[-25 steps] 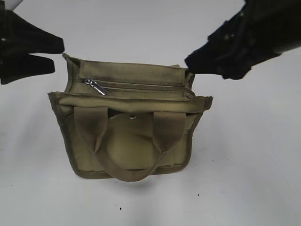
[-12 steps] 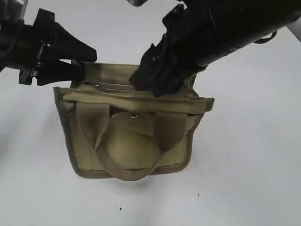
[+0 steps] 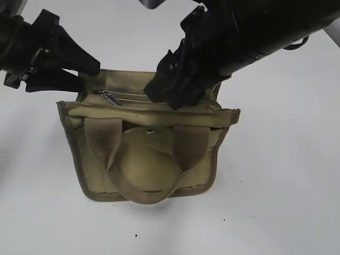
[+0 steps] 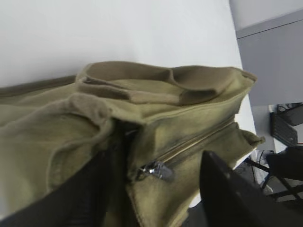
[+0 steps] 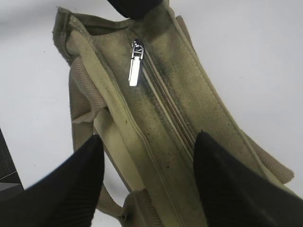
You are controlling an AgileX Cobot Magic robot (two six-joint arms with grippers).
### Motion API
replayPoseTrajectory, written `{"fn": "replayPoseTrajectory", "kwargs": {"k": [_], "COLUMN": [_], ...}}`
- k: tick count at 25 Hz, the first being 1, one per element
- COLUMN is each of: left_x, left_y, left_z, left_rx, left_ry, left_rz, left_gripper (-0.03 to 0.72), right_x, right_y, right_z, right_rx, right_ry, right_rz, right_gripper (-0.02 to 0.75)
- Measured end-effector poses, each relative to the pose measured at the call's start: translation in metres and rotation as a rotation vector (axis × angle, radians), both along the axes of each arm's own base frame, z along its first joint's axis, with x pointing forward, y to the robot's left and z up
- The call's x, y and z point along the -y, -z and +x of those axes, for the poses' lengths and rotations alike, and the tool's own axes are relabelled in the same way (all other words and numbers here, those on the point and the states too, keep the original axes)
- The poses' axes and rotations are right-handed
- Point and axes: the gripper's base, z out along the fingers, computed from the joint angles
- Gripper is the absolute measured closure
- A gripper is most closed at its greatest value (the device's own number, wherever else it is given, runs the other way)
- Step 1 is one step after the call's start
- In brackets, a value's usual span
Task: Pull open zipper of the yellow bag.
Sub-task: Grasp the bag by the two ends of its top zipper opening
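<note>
The yellow bag (image 3: 143, 159) stands upright on the white table, its handles (image 3: 143, 196) hanging down the front. Its zipper (image 3: 133, 98) runs along the top, shut, with the silver pull tab (image 3: 109, 97) at the left end. My left gripper (image 3: 90, 77) is open at the bag's left end. In the left wrist view the pull tab (image 4: 158, 170) lies between the left gripper's (image 4: 155, 156) spread fingers. My right gripper (image 3: 164, 100) hovers open over the middle of the top. In the right wrist view the right gripper (image 5: 149, 137) straddles the zipper (image 5: 165, 104), and the pull tab (image 5: 136, 71) lies further ahead.
A round metal snap stud (image 3: 151, 130) sits on the bag's front panel between the handles. White table (image 3: 276, 202) surrounds the bag. In the left wrist view the table's edge and a grey wall (image 4: 270, 56) lie beyond the bag.
Both arms came in from the upper corners to the bag's top. The right gripper moved from the right corner to the middle. In the last half second the left gripper drew slightly left.
</note>
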Motion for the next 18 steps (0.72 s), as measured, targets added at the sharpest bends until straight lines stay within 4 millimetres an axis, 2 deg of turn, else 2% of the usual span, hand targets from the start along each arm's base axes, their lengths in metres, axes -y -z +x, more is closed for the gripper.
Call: {"fn": "replayPoseTrajectory", "kwargs": {"k": [5, 13, 15, 18], "left_x": [0.006, 0.022, 0.022, 0.022], "left_y": [-0.002, 0.012, 0.013, 0.013], "left_z": [0.002, 0.009, 0.010, 0.010], "left_rx": [0.010, -0.002, 0.003, 0.007], "left_ry": [-0.039, -0.054, -0.063, -0.062], "left_rz": [-0.021, -0.019, -0.018, -0.018], "left_gripper": [0.244, 0.345, 0.400, 0.566], "right_x": [0.000, -0.004, -0.005, -0.008], "right_y": [0.000, 0.003, 0.006, 0.011], "right_z": [0.000, 0.006, 0.008, 0.012], "right_rx": [0.004, 0.025, 0.021, 0.028], "right_ry": [0.002, 0.019, 0.021, 0.022], "right_rz": [0.003, 0.025, 0.022, 0.024], "right_gripper": [0.270, 0.270, 0.270, 0.270]}}
